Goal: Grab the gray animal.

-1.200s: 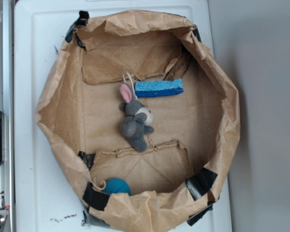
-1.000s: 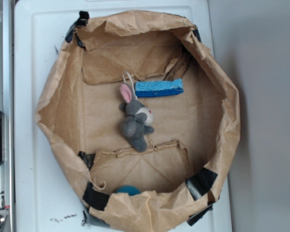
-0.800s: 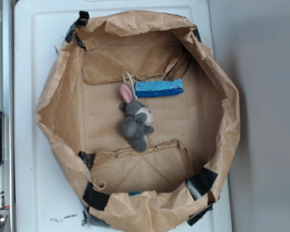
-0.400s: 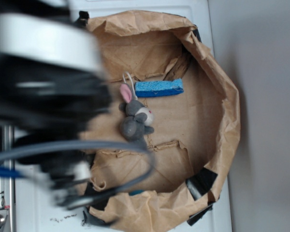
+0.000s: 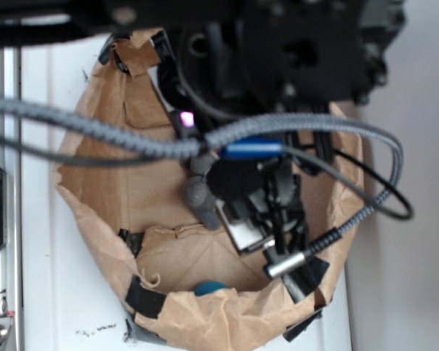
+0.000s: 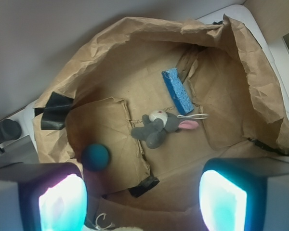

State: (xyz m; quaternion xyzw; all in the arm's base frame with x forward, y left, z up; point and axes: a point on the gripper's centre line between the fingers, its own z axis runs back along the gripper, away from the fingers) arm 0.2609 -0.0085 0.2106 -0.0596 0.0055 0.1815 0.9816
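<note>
My workspace: a white tabletop carrying one opened brown paper bag, flattened into a shallow walled basin and patched with black tape at its rim. On the bag's floor, seen from my wrist camera: the gray animal at centre, lying on its side; a blue sponge just beyond it at 1 o'clock; a teal ball at 8 o'clock, well apart.

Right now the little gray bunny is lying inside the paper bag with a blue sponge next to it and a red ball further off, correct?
Nearly. The ball is teal, not red, as the wrist view shows. The rest holds: the gray bunny lies inside the paper bag, with the blue sponge next to it.
</note>
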